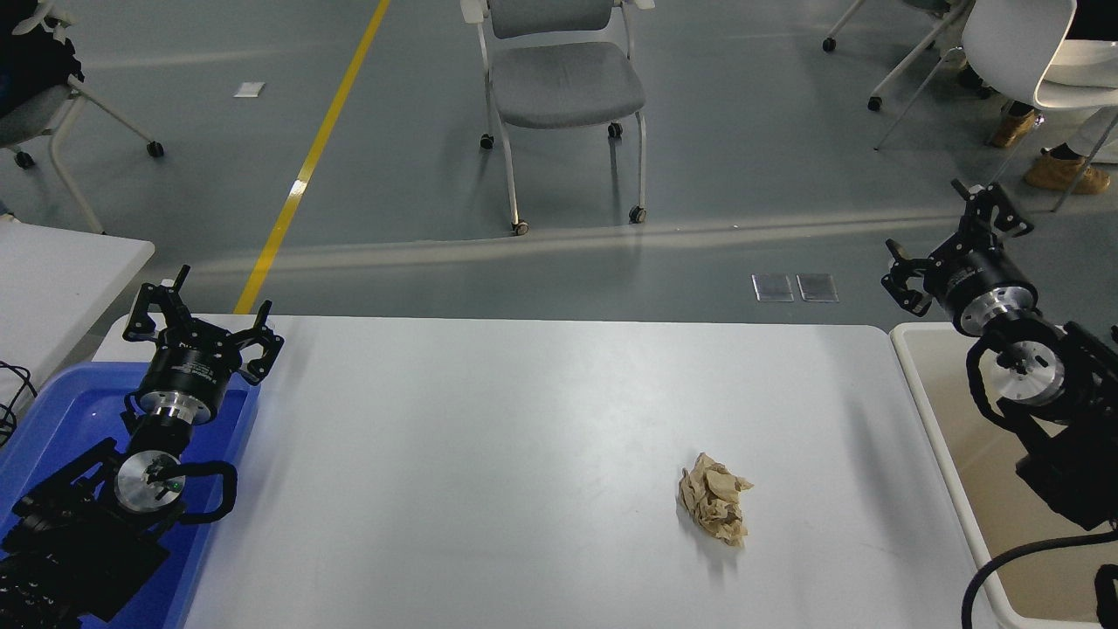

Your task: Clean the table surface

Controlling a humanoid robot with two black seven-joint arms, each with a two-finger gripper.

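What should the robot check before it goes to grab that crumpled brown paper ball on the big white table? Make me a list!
1. Crumpled tan paper ball lying free on the glossy white table surface, nothing touching it: ok.
2. Right gripper open and empty, ready to grab: ok.
3. Right gripper above the paper: not ok; it hangs past the table's far right corner, well away from the ball.
4. Way between the right gripper and the paper free of things: ok.
5. Cream plastic bin beside the table's right end open for dropping: ok, though the right arm covers part of it.
6. Left gripper parked over the blue tray, out of the way: ok.
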